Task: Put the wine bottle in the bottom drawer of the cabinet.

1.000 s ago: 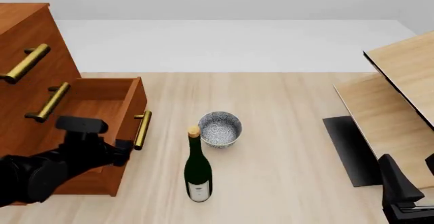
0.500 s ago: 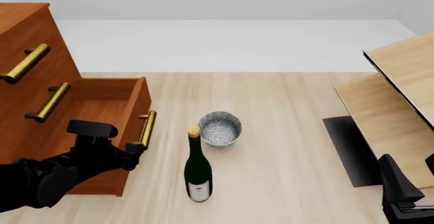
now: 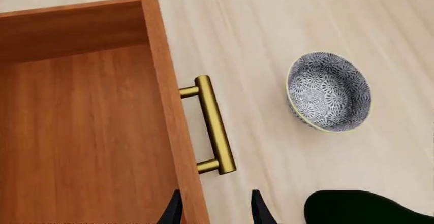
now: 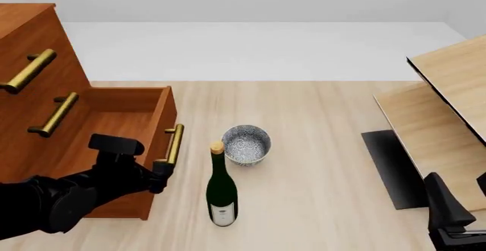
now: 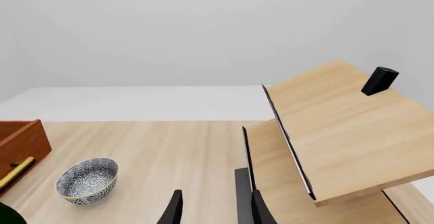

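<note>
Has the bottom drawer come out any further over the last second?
Yes. In the front view the bottom drawer has slid further out of the cabinet, its brass handle now nearer the standing wine bottle, which stayed put.

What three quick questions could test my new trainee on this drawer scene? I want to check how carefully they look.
1. True or false: the wine bottle lies inside the bottom drawer.
2. What stands just beyond the bottle?
3. Which gripper is at the drawer's handle: A left, B right?

Key: 1 false, it stands upright on the table. 2 the speckled bowl. 3 A, the left gripper.
</note>
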You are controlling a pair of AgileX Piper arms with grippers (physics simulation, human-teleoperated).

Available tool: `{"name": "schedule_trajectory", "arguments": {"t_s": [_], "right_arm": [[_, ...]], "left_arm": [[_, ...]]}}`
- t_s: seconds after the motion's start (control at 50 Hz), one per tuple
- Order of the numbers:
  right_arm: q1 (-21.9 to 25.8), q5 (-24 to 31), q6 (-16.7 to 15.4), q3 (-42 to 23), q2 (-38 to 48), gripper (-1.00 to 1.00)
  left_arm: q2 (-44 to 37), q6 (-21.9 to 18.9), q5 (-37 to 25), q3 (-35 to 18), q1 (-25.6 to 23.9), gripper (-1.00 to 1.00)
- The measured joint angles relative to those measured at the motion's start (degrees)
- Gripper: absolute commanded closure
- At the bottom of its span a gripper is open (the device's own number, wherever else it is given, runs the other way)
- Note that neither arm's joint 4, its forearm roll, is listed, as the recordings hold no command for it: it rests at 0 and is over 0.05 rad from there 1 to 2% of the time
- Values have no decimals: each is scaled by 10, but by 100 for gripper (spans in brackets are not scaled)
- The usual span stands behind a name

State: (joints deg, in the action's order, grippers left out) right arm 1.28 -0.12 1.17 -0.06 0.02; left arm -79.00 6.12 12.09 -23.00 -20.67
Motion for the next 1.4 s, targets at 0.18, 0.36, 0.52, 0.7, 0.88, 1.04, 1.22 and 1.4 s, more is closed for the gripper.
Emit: {"name": "schedule_trajectory", "arguments": {"t_s": [0.18, 0.36, 0.52, 0.7, 0.88, 1.04, 1.22, 1.4], "right_arm": [[-1, 0, 0, 0, 0, -100], [-2, -1, 1, 0, 0, -100], [-3, -1, 2, 0, 0, -100], [-2, -1, 2, 0, 0, -100], [-1, -2, 2, 0, 0, -100], [-1, -3, 2, -1, 0, -100], [-1, -4, 2, -1, 0, -100], [-1, -5, 2, -1, 0, -100]], "left_arm": [[0, -14, -4, -3, -5, -100], [1, -26, -8, -6, -9, -100], [9, -41, -13, -5, -8, -100], [57, -55, -52, -22, 1, -100], [113, -58, -99, -43, -1, -100], [166, -58, -146, -64, -7, -100], [237, -68, -189, -73, -13, -100], [318, -58, -230, -69, -21, -100]]}}
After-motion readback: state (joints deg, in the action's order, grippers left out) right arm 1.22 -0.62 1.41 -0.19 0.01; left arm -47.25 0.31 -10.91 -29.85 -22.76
